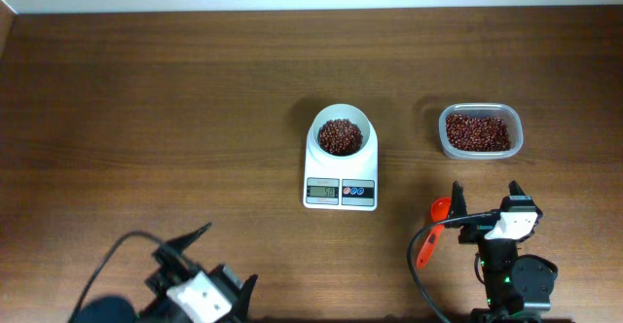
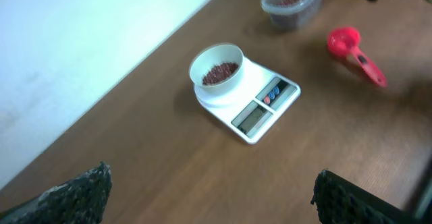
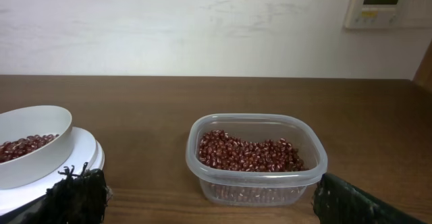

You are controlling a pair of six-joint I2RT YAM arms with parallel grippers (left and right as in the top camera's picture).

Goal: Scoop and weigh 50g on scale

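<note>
We see a brown wooden table (image 1: pixel 146 99) filling the overhead frame, with a pale wall along its top edge.

The left arm sits in the lower left corner, angled toward the upper right. Its left gripper (image 1: pixel 232 255) is released, fingers spread wide. The right arm stands at the lower right, aimed straight up the frame. The right gripper (image 1: pixel 486 192) is likewise released, its two fingers well parted.

The scale (image 1: pixel 341 170) lies at the centre of the frame. It is well apart from the left gripper, up and to its right, and to the upper left of the right gripper. Its round white bowl (image 1: pixel 340 112) sits on the upper end, with the display and two blue buttons on the lower end.

A clear tub (image 1: pixel 479 107) stands at the right of centre, directly above the right gripper and near it. In the right wrist view it fills the middle between the fingers.

A red scoop (image 1: pixel 440 209) lies on the table just beside the right gripper's left-hand finger, its handle running down the frame under a black cable.

The beans (image 1: pixel 340 136) form a small heap in the bowl, and more fill the tub.

The display's digits are too small for us to read. A white wall panel (image 3: pixel 385 5) at the upper right of the right wrist view carries markings we cannot make out.
</note>
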